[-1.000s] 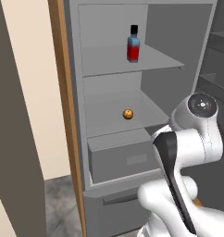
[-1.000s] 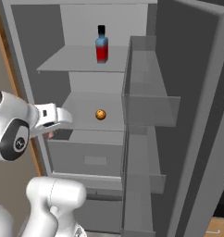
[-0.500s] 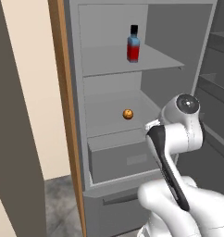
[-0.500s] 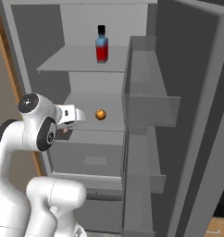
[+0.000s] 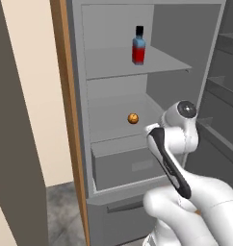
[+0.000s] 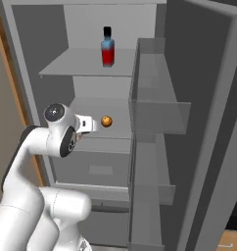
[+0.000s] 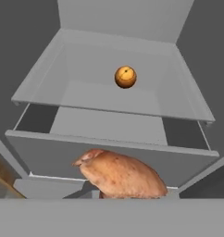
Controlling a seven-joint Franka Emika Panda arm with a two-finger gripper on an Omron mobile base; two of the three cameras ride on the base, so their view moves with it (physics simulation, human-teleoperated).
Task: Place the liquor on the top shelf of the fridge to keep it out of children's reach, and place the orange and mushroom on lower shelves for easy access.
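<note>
Open fridge (image 5: 80, 120) with door swung right, its clear door bins (image 6: 157, 105) close beside the arm; grey drawer (image 7: 109, 152) shut under the lower shelf (image 7: 86, 99). One liquor bottle (image 5: 138, 45) upright on the top shelf (image 5: 161, 62), cap up, long axis vertical; one orange (image 7: 125, 77) alone mid lower shelf, dark spot facing out; one mushroom (image 7: 121, 175) low in hand view, long axis lying across, above the drawer front. Gripper (image 6: 86, 124) just outside the shelf edge; jaws hidden behind the mushroom, apparently pinching it, cannot tell for sure.
</note>
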